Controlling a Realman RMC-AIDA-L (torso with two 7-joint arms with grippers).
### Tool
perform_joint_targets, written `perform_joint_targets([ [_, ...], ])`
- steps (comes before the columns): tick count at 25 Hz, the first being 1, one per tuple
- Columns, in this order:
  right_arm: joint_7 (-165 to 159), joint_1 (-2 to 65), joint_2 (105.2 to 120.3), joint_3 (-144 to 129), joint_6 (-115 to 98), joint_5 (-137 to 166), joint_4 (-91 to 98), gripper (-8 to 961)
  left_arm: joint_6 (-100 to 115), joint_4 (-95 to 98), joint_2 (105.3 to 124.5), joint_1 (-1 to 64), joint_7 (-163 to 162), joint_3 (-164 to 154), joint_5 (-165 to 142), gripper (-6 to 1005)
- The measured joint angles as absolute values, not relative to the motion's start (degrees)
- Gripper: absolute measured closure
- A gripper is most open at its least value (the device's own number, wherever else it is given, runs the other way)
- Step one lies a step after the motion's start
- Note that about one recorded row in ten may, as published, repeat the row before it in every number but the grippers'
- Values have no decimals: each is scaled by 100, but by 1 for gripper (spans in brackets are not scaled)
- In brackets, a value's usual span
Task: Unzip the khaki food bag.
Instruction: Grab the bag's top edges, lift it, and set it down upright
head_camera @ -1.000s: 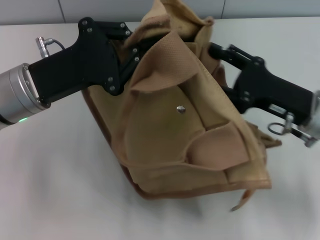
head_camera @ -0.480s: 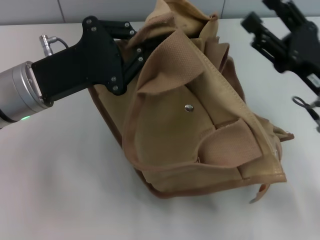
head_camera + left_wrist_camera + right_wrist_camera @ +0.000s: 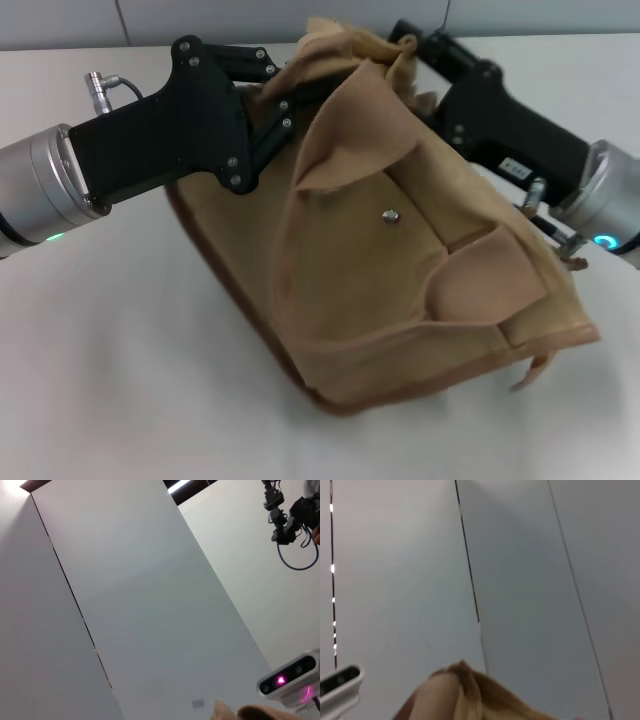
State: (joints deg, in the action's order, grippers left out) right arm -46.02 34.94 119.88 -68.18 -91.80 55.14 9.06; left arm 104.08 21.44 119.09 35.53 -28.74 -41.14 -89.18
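Observation:
The khaki food bag [image 3: 400, 270] is held tilted over the white table [image 3: 110, 380], its front pocket with the silver snap [image 3: 392, 215] facing up and its brown base trim [image 3: 245, 300] toward the left. My left gripper [image 3: 285, 95] reaches in from the left and is shut on the bag's upper left fabric, its tips partly hidden by folds. My right gripper [image 3: 408, 42] comes in from the right and sits at the bag's crumpled top edge. The zipper is hidden. Tan fabric shows in the left wrist view [image 3: 250, 712] and in the right wrist view [image 3: 455, 695].
A loop handle [image 3: 480, 285] lies folded over the bag's front. Grey wall panels [image 3: 60, 20] stand behind the table's far edge. Bare table lies in front of and to the left of the bag.
My right gripper left the bag's top, swung up to the far right, and is now back at the bag's top. The bag has shifted right. The left gripper kept its hold.

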Motion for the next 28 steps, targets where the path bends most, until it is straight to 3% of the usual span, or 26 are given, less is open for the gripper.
perform_joint_targets([
  [10,-4863,3205,11937,-7670,-8980,5520,1216,114,10373,2148,11907,3625,-2866,-4116,-8886,924],
  [18,-4319,2029,11978,-7296,-9723,5466,1660,114,10290,2158,11912,3676,-2864,-4111,-8785,924],
  [28,-3821,1940,11982,-6861,-10363,4957,1040,120,10271,2158,11909,3676,-2864,-4123,-8774,924],
])
